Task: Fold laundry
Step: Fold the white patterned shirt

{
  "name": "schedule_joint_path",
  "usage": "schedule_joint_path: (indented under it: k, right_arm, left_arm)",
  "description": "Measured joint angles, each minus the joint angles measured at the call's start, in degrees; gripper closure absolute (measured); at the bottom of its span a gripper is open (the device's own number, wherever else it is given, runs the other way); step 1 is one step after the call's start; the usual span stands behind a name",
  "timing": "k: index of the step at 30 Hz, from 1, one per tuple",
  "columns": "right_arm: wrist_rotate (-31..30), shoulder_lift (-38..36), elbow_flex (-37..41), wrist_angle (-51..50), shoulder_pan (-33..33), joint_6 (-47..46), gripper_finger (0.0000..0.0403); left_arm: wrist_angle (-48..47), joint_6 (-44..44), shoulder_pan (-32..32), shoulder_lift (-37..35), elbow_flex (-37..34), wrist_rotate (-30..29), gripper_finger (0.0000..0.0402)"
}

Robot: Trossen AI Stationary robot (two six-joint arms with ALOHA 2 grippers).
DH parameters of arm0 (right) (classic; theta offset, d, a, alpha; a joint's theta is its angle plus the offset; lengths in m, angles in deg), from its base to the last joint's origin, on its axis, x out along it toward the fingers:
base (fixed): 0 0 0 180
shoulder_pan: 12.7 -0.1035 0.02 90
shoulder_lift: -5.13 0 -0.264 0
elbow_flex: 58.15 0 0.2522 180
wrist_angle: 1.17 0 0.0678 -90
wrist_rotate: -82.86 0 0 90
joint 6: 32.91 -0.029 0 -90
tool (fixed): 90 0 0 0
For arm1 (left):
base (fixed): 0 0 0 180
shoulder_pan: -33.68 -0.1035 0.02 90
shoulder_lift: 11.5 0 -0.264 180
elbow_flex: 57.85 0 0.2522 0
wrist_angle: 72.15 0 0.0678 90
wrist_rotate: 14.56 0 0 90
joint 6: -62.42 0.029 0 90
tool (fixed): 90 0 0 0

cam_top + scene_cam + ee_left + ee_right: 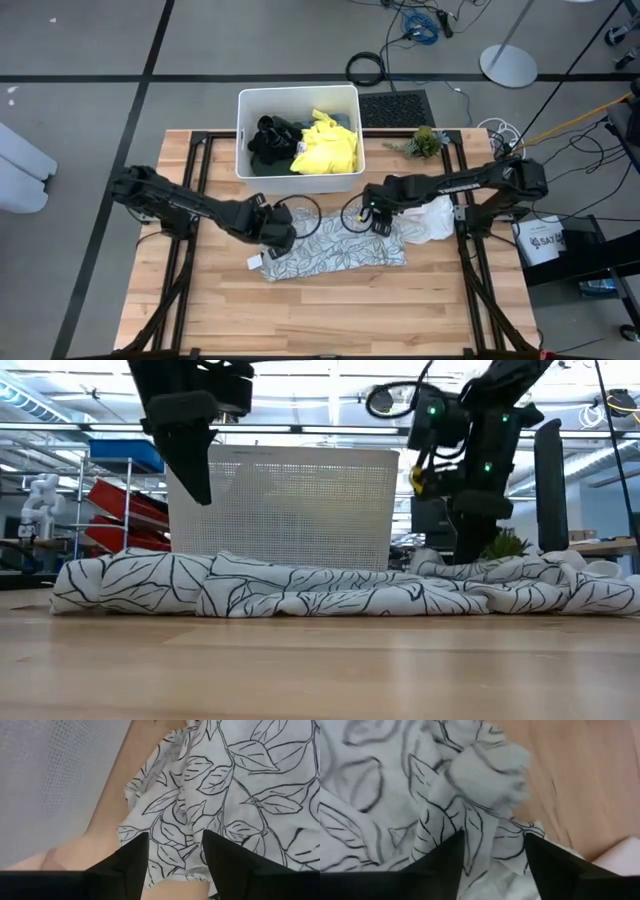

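White leaf-print cloth garment [335, 251] spread mid-desk, near white plastic bin [297, 175]. Left gripper [281, 238], right gripper [379, 221] above its ends, fingers apart, nothing held.

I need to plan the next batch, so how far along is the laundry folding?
Early. Nothing looks fully folded. In hand: the leaf-patterned white garment lies on the table in a rumpled strip, with the left hand and right hand open above its ends. Left: the yellow garment and dark clothes wait in the bin.
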Motion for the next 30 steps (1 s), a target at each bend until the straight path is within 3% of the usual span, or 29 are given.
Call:
schedule_joint_path:
  k: [6,11,15,20,30]
  right_arm:
    - [-0.3,1.8,1.1,0.7,-0.2,-0.9,0.0174]
    - [-0.2,2.5,4.5,5.6,-0.1,-0.4,0.0176]
    - [-0.1,3.2,6.6,8.4,-0.1,-2.2,0.0238]
    - [-1.3,2.6,7.5,5.5,-0.7,-4.3,0.0382]
    - [-0.1,-7.4,7.9,-9.1,-7.6,-18.1,0.0398]
  left_arm:
    - [0.2,-4.4,3.3,0.0,-0.6,-2.6,0.0204]
    - [0.2,-7.4,5.4,0.0,-0.6,-4.1,0.0204]
    - [0.2,-9.5,7.4,-0.1,-0.6,-6.7,0.0204]
    - [-0.9,-13.4,10.1,-0.3,-0.6,-7.4,0.0204]
    - [-0.9,-15.6,13.4,-0.3,-0.6,-8.1,0.0204]
